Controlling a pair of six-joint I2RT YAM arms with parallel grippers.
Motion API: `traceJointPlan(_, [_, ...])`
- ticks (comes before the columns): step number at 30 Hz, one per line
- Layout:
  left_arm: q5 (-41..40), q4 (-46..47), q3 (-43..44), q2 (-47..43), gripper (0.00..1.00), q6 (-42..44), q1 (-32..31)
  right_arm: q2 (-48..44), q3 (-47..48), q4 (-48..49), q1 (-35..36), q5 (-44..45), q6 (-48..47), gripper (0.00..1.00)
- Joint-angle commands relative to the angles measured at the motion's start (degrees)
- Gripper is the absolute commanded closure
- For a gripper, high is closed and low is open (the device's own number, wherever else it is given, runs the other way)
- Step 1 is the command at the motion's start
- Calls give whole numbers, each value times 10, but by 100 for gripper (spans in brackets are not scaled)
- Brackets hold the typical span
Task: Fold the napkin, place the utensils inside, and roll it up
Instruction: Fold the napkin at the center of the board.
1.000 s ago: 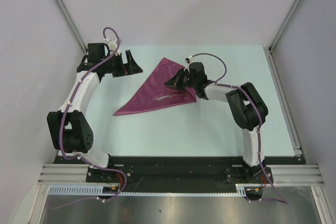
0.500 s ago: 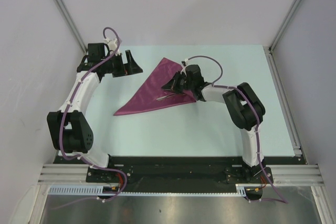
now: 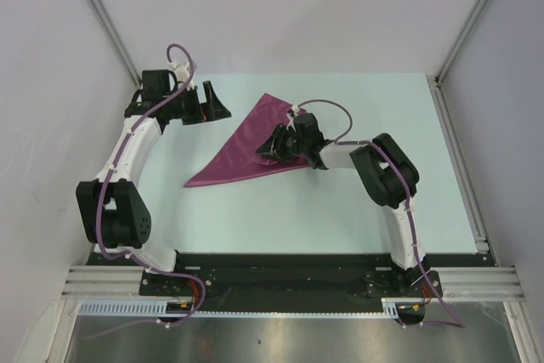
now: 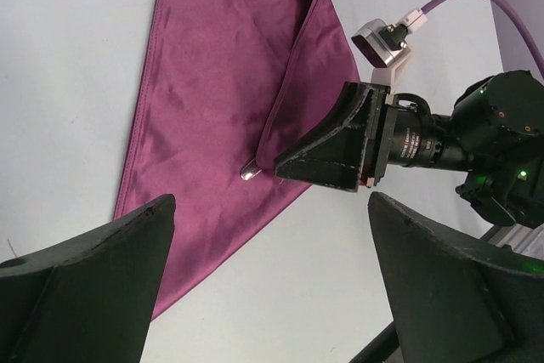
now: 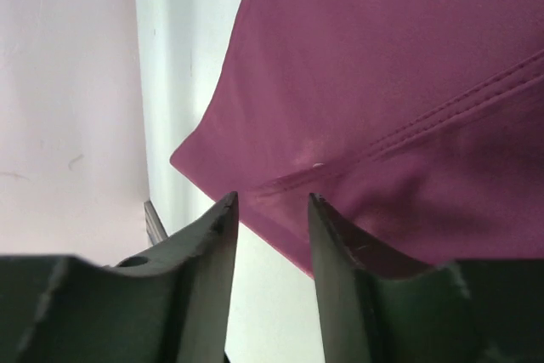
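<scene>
The maroon napkin (image 3: 242, 149) lies folded into a triangle on the pale table (image 3: 340, 210). My right gripper (image 3: 274, 147) sits low over the napkin's right part. In the right wrist view its fingers stand apart (image 5: 270, 201) with nothing between them, just above the napkin's (image 5: 382, 65) stitched hem. The left wrist view shows the napkin (image 4: 212, 82) and a silvery tip of the utensil (image 4: 249, 173) poking out from under the napkin's folded-over hem; the rest of it is hidden. My left gripper (image 3: 208, 115) hangs wide open (image 4: 270, 210) to the napkin's upper left, touching nothing.
White walls with metal corner posts (image 3: 102, 14) close in the table on three sides. A black rail (image 3: 280, 269) runs along the near edge between the arm bases. Purple cables (image 3: 331, 108) loop over both arms.
My right gripper has slid left over the napkin and its fingers have gone from shut to apart. The napkin's folded-over flap now covers most of the utensil. The left arm has not moved.
</scene>
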Motion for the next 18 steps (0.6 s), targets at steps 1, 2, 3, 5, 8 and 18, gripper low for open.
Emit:
traceJointPlan(1, [-1, 22, -8, -30, 0, -5, 3, -10, 8, 33, 5, -24, -13, 51])
traceJointPlan(2, [-5, 24, -10, -31, 1, -8, 3, -21, 12, 33, 5, -35, -24, 48])
traceJointPlan(3, [-7, 26, -12, -33, 0, -9, 3, -27, 20, 31, 4, -47, -31, 35])
traceJointPlan(5, [-15, 33, -17, -34, 0, -13, 3, -59, 21, 15, 4, -63, -45, 32])
traceJointPlan(8, [-27, 45, -27, -37, 0, -21, 3, -102, 6, -25, -2, -51, -91, 29])
traceJointPlan(18, [-110, 112, -141, -87, 0, -69, 3, -142, -76, -37, -88, -39, -148, 29])
